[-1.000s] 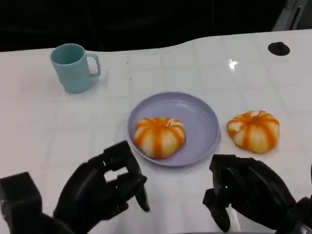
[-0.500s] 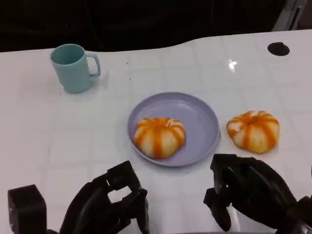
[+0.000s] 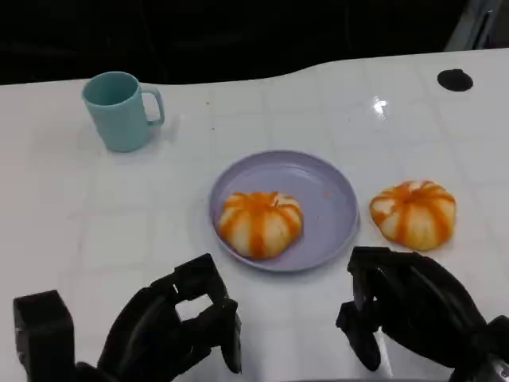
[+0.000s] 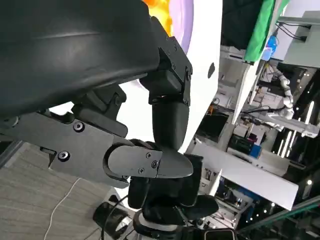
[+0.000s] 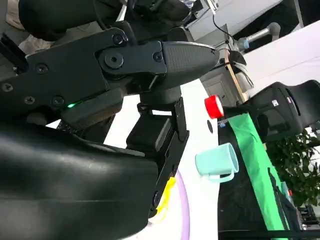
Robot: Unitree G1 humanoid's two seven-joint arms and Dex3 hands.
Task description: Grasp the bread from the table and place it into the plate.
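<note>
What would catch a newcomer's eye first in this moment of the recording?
Two orange-striped bread rolls: one sits in the lilac plate at the table's centre, the other on the white table beside the plate, on its right. A teal mug stands at the far left. The black left hand and right hand hover at the near edge, holding nothing.

No text, label, brand, number or sign can be read in any of the views; the small marks in the background of the wrist views are too blurred to make out.
</note>
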